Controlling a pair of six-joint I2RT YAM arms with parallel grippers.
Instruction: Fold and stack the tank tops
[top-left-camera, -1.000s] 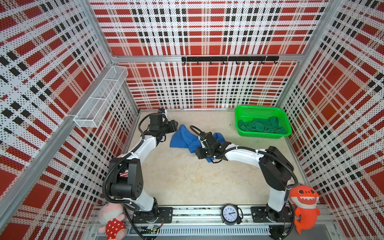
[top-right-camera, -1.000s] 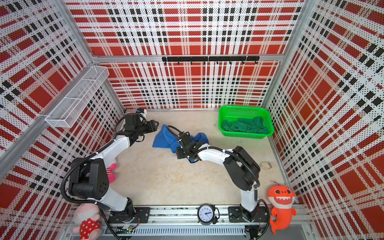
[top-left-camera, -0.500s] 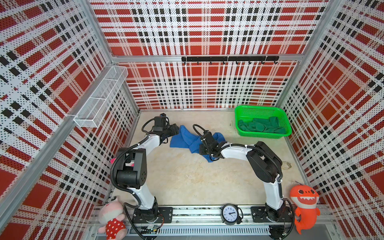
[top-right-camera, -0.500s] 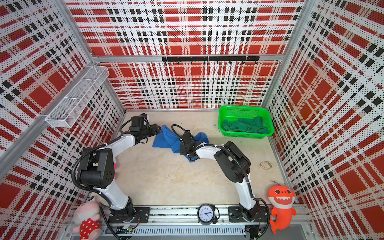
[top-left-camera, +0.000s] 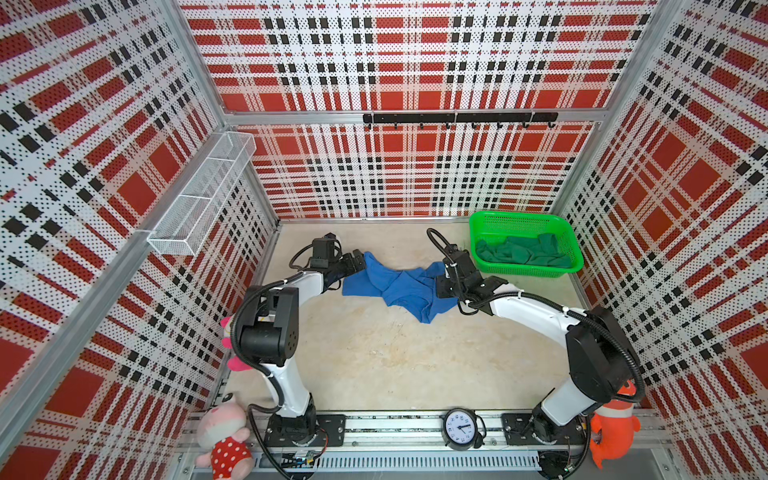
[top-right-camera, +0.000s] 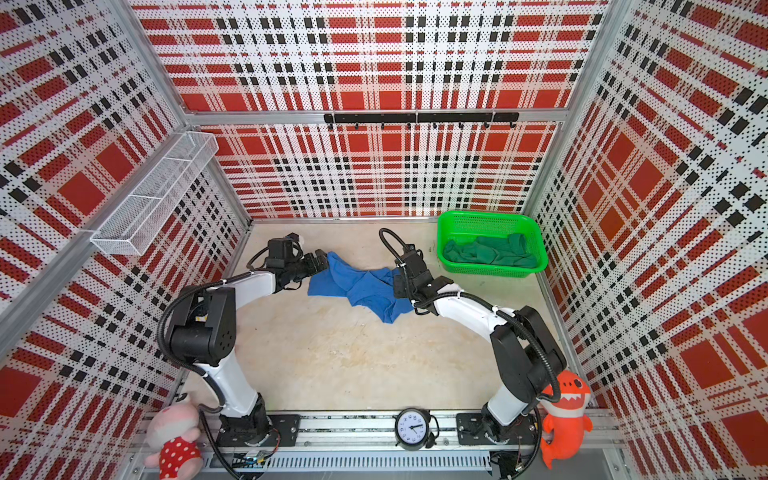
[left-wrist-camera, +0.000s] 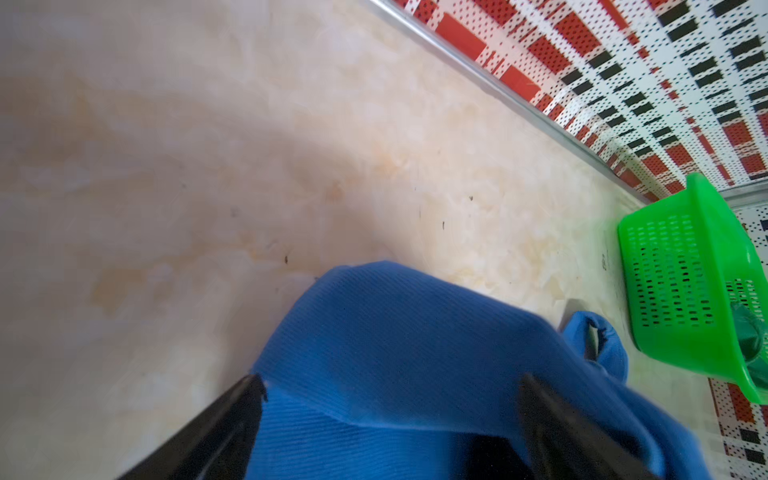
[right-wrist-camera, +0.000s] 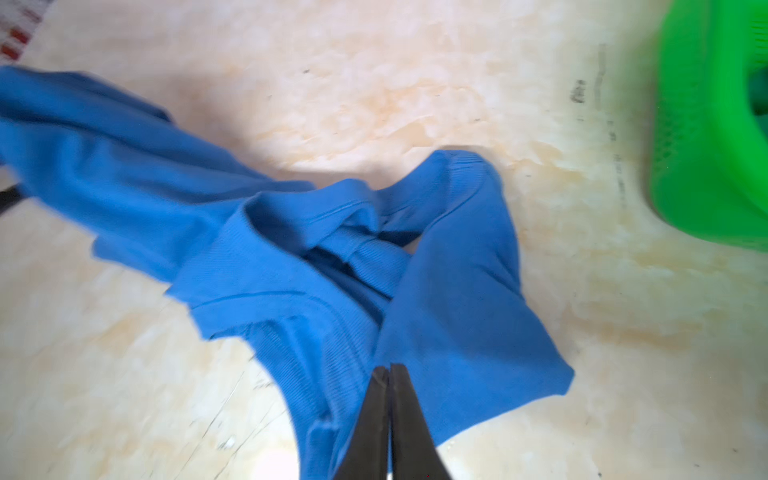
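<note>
The royal blue tank top (top-left-camera: 399, 286) (top-right-camera: 361, 286) lies crumpled and stretched out across the back of the table in both top views. My left gripper (top-left-camera: 359, 257) (top-right-camera: 322, 257) (left-wrist-camera: 388, 390) is open wide at its left end. A fold of blue cloth (left-wrist-camera: 395, 340) lies between the spread fingers. My right gripper (top-left-camera: 437, 289) (top-right-camera: 399, 286) (right-wrist-camera: 388, 368) is at the right end, shut above the blue cloth (right-wrist-camera: 291, 270). The dark green tank top (top-left-camera: 523, 251) (top-right-camera: 486, 251) lies bunched in the bright green basket (top-left-camera: 519, 216) (top-right-camera: 490, 215).
The basket stands at the back right, close to my right wrist. A wire shelf (top-left-camera: 199, 195) hangs on the left wall and a hook rail (top-left-camera: 457, 118) on the back wall. A clock (top-left-camera: 459, 428) and plush toys (top-left-camera: 220, 432) (top-left-camera: 611, 428) sit along the front rail.
My left gripper has opened wide at the blue top's left end. My right gripper has shut and moved right above the blue top.
</note>
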